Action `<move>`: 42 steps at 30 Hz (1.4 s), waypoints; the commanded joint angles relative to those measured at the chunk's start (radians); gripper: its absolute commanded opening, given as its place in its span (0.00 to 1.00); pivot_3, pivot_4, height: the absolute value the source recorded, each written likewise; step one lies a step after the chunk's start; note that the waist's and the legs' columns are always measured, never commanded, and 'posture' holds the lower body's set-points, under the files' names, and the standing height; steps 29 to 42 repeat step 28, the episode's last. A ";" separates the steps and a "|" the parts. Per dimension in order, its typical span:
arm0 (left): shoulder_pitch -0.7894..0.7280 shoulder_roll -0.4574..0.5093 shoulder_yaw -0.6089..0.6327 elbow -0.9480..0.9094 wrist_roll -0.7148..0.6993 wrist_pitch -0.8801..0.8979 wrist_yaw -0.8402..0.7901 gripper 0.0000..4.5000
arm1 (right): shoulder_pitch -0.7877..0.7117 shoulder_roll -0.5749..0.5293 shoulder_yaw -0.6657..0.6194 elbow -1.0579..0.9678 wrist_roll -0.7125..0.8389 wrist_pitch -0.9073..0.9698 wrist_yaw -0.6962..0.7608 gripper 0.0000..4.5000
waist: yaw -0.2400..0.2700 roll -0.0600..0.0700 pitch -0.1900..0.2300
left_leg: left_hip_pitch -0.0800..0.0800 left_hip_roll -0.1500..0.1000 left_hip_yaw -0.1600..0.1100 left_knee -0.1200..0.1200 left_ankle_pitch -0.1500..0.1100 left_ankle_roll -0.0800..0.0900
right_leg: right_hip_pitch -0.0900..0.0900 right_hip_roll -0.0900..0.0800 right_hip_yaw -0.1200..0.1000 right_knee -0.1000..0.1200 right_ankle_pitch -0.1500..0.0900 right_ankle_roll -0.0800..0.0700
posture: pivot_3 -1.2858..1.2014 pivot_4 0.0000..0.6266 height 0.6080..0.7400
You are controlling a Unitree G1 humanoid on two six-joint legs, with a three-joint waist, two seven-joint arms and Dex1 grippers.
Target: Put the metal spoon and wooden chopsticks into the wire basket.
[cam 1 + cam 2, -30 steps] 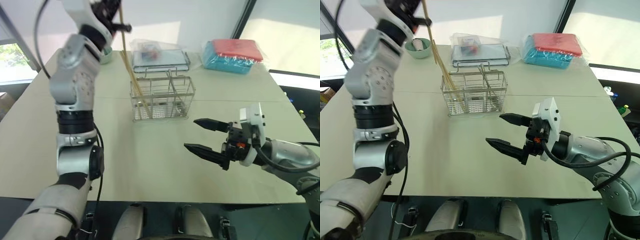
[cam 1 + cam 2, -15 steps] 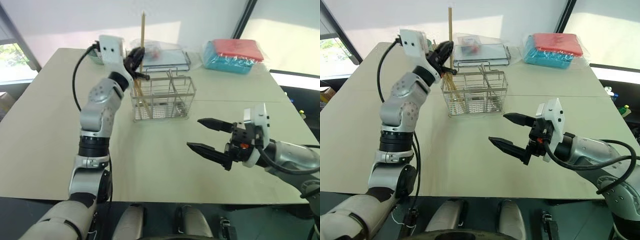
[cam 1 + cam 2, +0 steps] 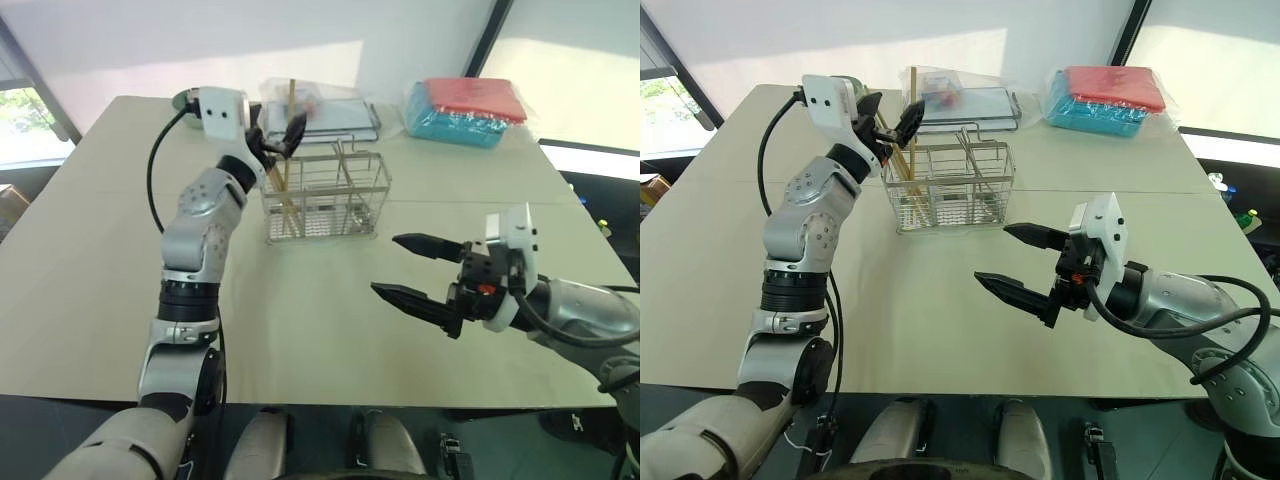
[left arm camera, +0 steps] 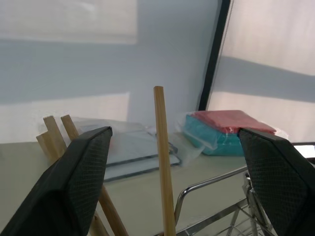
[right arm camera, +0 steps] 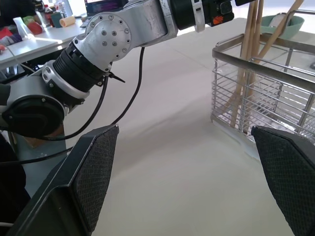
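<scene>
The wire basket (image 3: 325,195) stands on the table at the middle back. Several wooden chopsticks (image 3: 279,188) lean in its left compartment. One more chopstick (image 4: 164,172) stands upright there, its top between the spread fingers (image 4: 74,187) of my left gripper (image 3: 280,135), which hangs open over the basket's left rim. My right gripper (image 3: 386,266) is open and empty, level above the table in front of and to the right of the basket. I cannot make out the metal spoon.
Behind the basket lies a flat wire tray (image 3: 322,112) with plastic-wrapped contents. A blue and red pack in plastic (image 3: 465,110) sits at the back right. A green bowl (image 5: 283,19) stands behind the basket's left side.
My left arm came down to the basket with a chopstick, then its fingers opened and the chopstick slid lower into the left compartment. The right arm has stayed put.
</scene>
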 commanded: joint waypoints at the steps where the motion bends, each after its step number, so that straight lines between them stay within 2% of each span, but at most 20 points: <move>1: -0.088 0.046 0.059 -0.059 -0.031 0.025 0.016 0.98 | -0.021 0.004 0.001 0.008 -0.016 -0.023 0.016 1.00 | 0.000 0.000 0.000 | 0.000 0.000 0.000 0.000 0.000 0.000 | 0.000 0.000 0.000 0.000 0.000 0.000 | 0.52 0.24 0.45; 5: -0.186 0.215 0.113 -0.025 -0.067 0.091 -0.076 0.98 | -0.044 0.002 0.009 0.034 -0.028 -0.026 0.037 1.00 | -0.007 0.000 0.001 | 0.000 0.000 0.000 -0.001 0.000 0.000 | -0.001 0.001 0.000 0.000 0.000 0.000 | 0.52 0.24 0.45; 8: -0.190 0.453 0.102 0.053 -0.072 0.134 -0.311 0.98 | -0.058 -0.019 0.014 0.089 -0.084 -0.049 0.099 1.00 | -0.016 0.002 0.000 | 0.001 0.001 0.001 -0.003 0.000 0.000 | -0.002 0.001 0.000 0.000 0.000 0.000 | 0.52 0.24 0.45; 10: -0.163 0.573 0.090 0.088 -0.070 0.143 -0.436 0.98 | -0.072 -0.029 0.013 0.134 -0.117 -0.062 0.134 1.00 | -0.030 0.003 0.001 | 0.001 0.000 0.001 -0.004 0.000 0.000 | -0.001 0.001 0.000 0.000 0.000 0.000 | 0.52 0.24 0.45; 13: -0.080 0.677 0.079 0.061 -0.086 0.135 -0.580 0.98 | -0.087 -0.037 0.014 0.180 -0.152 -0.081 0.174 1.00 | -0.027 0.003 0.001 | 0.002 0.000 0.001 -0.003 0.000 0.000 | -0.001 0.001 0.000 0.000 0.000 0.000 | 0.52 0.24 0.45; 16: 0.092 0.788 0.085 -0.070 -0.115 0.126 -0.762 0.98 | -0.094 -0.051 0.020 0.222 -0.206 -0.105 0.225 1.00 | -0.028 0.004 0.002 | 0.001 0.000 0.000 -0.003 0.000 0.000 | -0.001 0.000 0.000 0.000 0.000 -0.001 | 0.52 0.24 0.45; 19: 0.253 0.870 0.118 -0.196 -0.148 0.128 -0.875 0.98 | -0.097 -0.065 0.018 0.263 -0.239 -0.120 0.270 1.00 | -0.025 0.003 0.002 | -0.001 0.001 0.000 -0.003 0.000 0.000 | -0.002 -0.002 0.001 -0.001 -0.002 -0.004 | 0.52 0.24 0.45; 22: 0.325 0.895 0.154 -0.236 -0.154 0.131 -0.891 0.98 | -0.097 -0.077 0.017 0.293 -0.275 -0.135 0.308 1.00 | -0.024 0.005 0.003 | 0.000 0.001 -0.001 -0.003 0.000 0.000 | -0.002 -0.004 0.001 -0.002 -0.003 -0.005 | 0.52 0.24 0.45; 28: 0.378 0.893 0.188 -0.273 -0.161 0.143 -0.871 0.98 | -0.136 -0.062 0.023 0.346 -0.327 -0.152 0.325 1.00 | -0.027 0.007 0.004 | 0.000 0.001 0.000 -0.004 0.000 0.000 | -0.002 -0.004 0.001 -0.002 -0.005 -0.008 | 0.52 0.24 0.45; 42: 0.378 0.893 0.188 -0.273 -0.161 0.143 -0.871 0.98 | -0.136 -0.062 0.023 0.346 -0.327 -0.152 0.325 1.00 | -0.027 0.007 0.004 | 0.000 0.001 0.000 -0.004 0.000 0.000 | -0.002 -0.004 0.001 -0.002 -0.005 -0.008 | 0.52 0.24 0.45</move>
